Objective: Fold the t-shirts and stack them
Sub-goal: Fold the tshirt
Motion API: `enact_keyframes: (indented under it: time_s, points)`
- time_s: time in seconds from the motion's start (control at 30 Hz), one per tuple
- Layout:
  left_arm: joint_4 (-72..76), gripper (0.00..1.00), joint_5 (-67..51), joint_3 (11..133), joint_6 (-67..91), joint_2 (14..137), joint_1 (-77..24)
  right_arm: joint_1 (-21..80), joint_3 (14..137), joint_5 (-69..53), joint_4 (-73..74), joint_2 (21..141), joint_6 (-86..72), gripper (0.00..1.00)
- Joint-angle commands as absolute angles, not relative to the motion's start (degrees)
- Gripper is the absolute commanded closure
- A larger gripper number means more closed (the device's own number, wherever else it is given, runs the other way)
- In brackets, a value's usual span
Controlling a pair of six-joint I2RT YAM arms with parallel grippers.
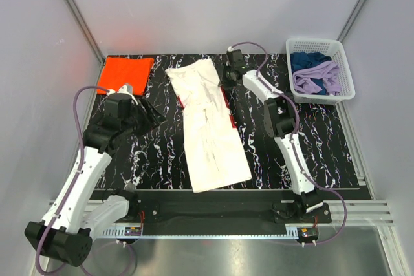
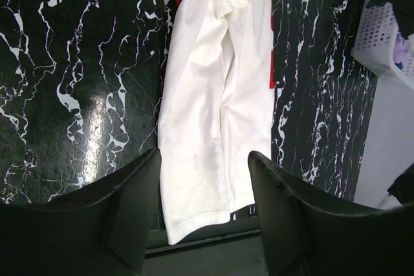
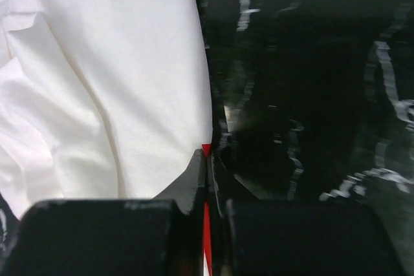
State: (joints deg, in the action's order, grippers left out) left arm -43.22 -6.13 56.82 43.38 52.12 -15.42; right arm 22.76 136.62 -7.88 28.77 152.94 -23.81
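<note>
The white t-shirt (image 1: 210, 127) lies folded into a long strip down the middle of the black marble table (image 1: 310, 140), with a red edge showing on its right side. It also shows in the left wrist view (image 2: 220, 108) and the right wrist view (image 3: 116, 82). The orange t-shirt (image 1: 126, 72) lies folded flat at the far left corner. My left gripper (image 1: 150, 112) is open and empty above the table, left of the white shirt (image 2: 204, 155). My right gripper (image 1: 226, 79) is shut on the white shirt's right edge near its far end (image 3: 207, 156), with red cloth (image 3: 207, 224) between its jaws.
A white plastic basket (image 1: 349, 75) with blue and lilac cloths stands at the far right corner, and it shows in the left wrist view (image 2: 381, 37). Grey walls close in the table on three sides. A metal rail runs along the near edge.
</note>
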Motion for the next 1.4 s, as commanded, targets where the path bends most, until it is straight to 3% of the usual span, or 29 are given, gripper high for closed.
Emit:
enact_keyframes:
  time_s: [0.0,0.23,0.37,0.47,0.53,0.57,0.67,0.7,0.8,1.2,1.37]
  points:
    - [-41.5,0.38,-8.6,58.8,43.2,55.4,-15.6,18.7,132.0,3.5,28.8,146.8,-23.9,1.00]
    - [-34.2,0.31,-13.3,60.4,41.8,64.9,-16.0,15.4,123.9,5.3,32.7,141.2,-23.4,1.00]
    - [-22.6,0.29,-16.1,60.0,41.4,71.9,-16.5,15.0,115.6,6.0,32.5,135.1,-24.3,1.00]
    - [-15.5,0.27,-21.2,61.2,40.0,83.2,-17.2,15.0,109.1,2.1,29.8,132.5,-24.2,0.98]
    - [-14.8,0.27,-24.2,65.0,38.8,88.3,-17.5,15.0,110.4,1.3,32.5,133.1,-21.8,0.88]
    - [-15.5,0.27,-24.7,66.5,37.0,92.5,-17.8,14.9,113.2,0.6,34.1,134.1,-20.9,0.72]
    - [-19.7,0.29,-23.4,70.4,33.2,96.4,-18.1,14.1,117.4,0.4,41.1,134.9,-18.0,0.53]
    - [-20.1,0.29,-22.4,70.6,32.6,96.6,-17.9,13.8,118.6,1.4,42.4,134.4,-16.9,0.40]
    - [-20.5,0.31,-23.4,71.5,30.8,97.6,-17.6,12.7,119.2,1.1,43.3,131.9,-14.7,0.28]
    - [-16.0,0.31,-25.7,84.4,28.4,113.6,-18.6,12.0,132.8,-3.2,40.6,138.0,-18.9,0.30]
    - [-15.4,0.34,-26.5,87.6,29.4,120.8,-18.7,10.2,131.7,-4.3,35.3,139.1,-22.4,0.34]
